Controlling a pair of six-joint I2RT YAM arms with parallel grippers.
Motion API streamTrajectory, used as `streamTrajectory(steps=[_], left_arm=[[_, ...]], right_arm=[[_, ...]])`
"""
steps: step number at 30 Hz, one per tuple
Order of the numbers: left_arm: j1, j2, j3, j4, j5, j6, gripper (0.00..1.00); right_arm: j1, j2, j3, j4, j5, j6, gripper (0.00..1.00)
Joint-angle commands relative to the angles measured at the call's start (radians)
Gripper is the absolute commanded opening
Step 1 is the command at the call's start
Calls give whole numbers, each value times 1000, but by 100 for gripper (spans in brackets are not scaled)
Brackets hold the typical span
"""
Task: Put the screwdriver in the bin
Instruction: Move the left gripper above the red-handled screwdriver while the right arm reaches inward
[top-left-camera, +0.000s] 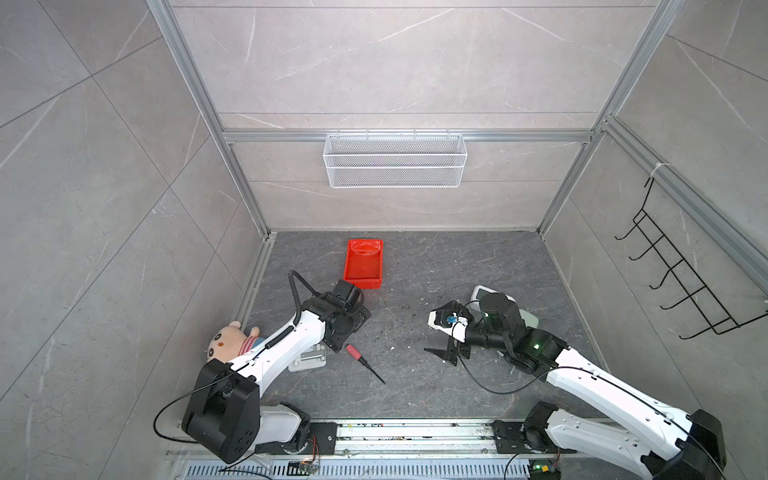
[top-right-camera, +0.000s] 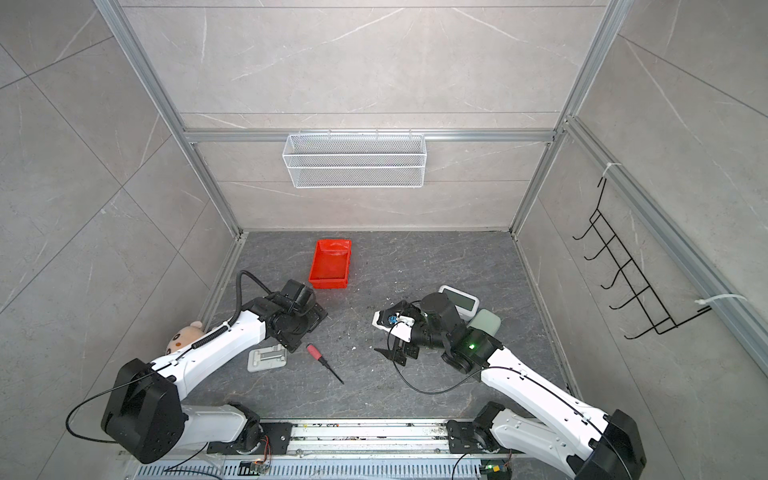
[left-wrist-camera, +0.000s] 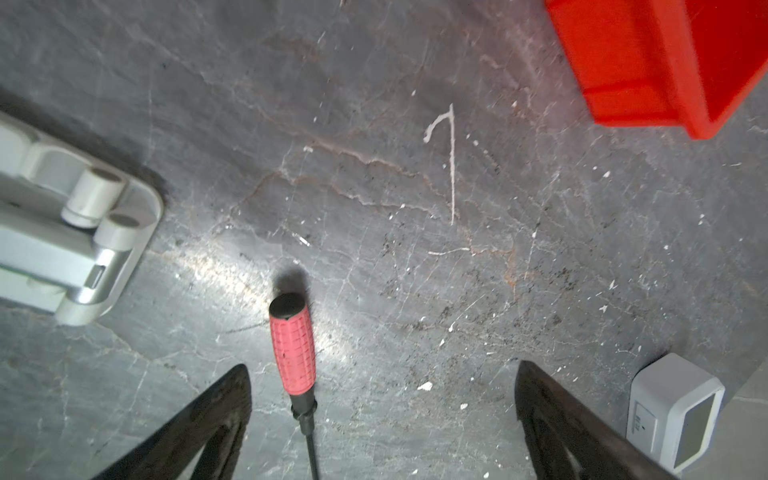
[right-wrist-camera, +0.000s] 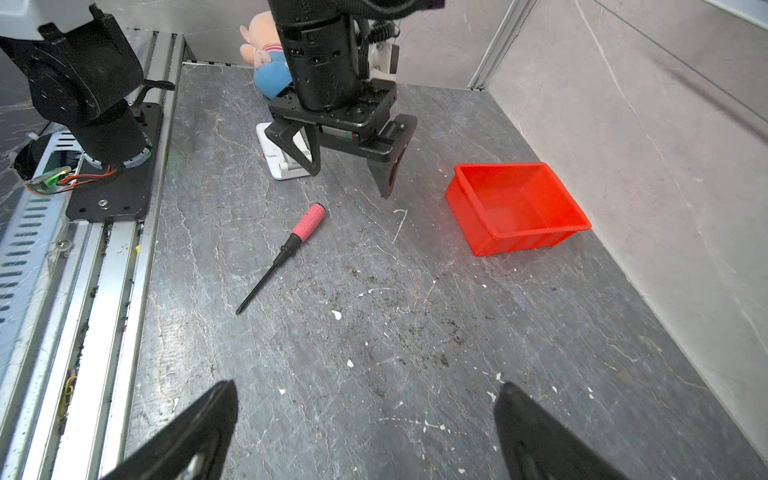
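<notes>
1 screwdriver (top-left-camera: 365, 363) lies flat on bench, near-centre, tip toward near edge. 2 hands, both w/ fingers apart: left hand (right-wrist-camera: 351, 183) hovers by its handle, right hand (right-wrist-camera: 365, 390) off right. 1 bin (top-left-camera: 348, 266) farther back, apart from screwdriver.

I'm running a lab test cell here: aluminium frame (top-left-camera: 270, 136), stone-look wall panels (top-left-camera: 395, 62), a mounting rail (top-left-camera: 415, 432) along the near edge.

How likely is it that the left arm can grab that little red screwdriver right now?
Probably yes. The left gripper hangs open over the screwdriver, whose handle shows between its fingers in the left wrist view. It lies flat on the tabletop, uncovered, apart from the white folding stand.
</notes>
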Motion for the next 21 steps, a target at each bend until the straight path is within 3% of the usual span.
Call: streamTrajectory(steps=[1, 9, 21], left_arm=[[-3, 16, 27, -97, 36, -79, 98], [36, 151, 85, -261, 103, -114, 81], [69, 319, 144, -263, 218, -31, 73]], right_arm=[[17, 18, 27, 21, 28, 11, 99], [40, 47, 29, 44, 53, 19, 99], [72, 57, 41, 20, 70, 14, 99]])
